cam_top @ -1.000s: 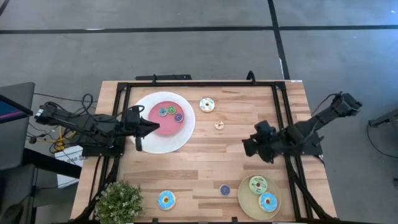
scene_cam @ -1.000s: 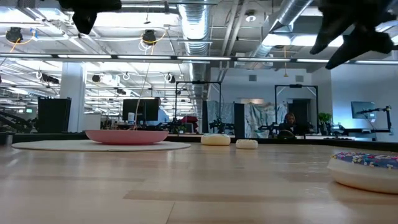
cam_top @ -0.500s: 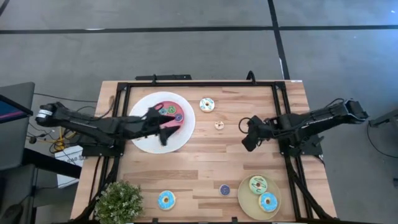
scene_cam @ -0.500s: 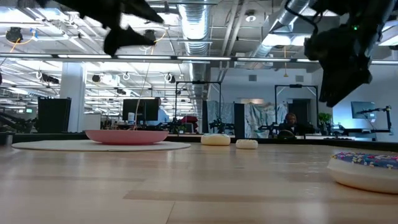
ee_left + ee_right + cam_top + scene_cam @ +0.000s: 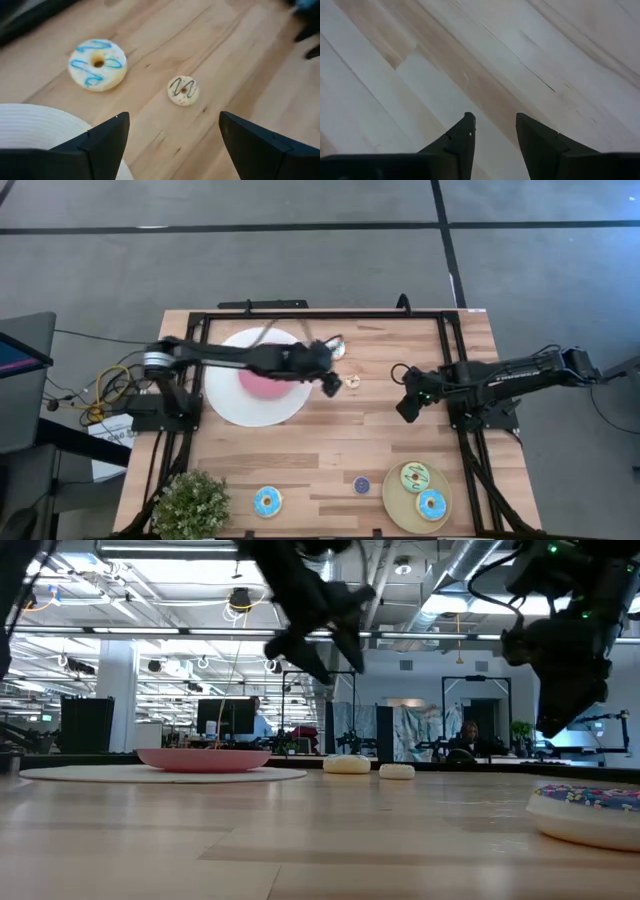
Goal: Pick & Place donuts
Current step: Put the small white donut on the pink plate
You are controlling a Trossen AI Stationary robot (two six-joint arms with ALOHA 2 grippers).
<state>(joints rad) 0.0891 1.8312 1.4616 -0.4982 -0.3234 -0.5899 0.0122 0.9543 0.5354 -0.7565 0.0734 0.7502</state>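
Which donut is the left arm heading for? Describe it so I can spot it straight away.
Probably this one: start at the white plate on the table's left half and look just past its right edge, where the left gripper hovers, jaws open. The tiny donut lies there, pale with a dark squiggle. Its neighbour, the cream donut, is much larger, with blue squiggles.

place: open-plan lab/office | evidence: ceiling ducts (image 5: 318, 580), strip lights, monitors (image 5: 225, 718), seated person (image 5: 466, 735)
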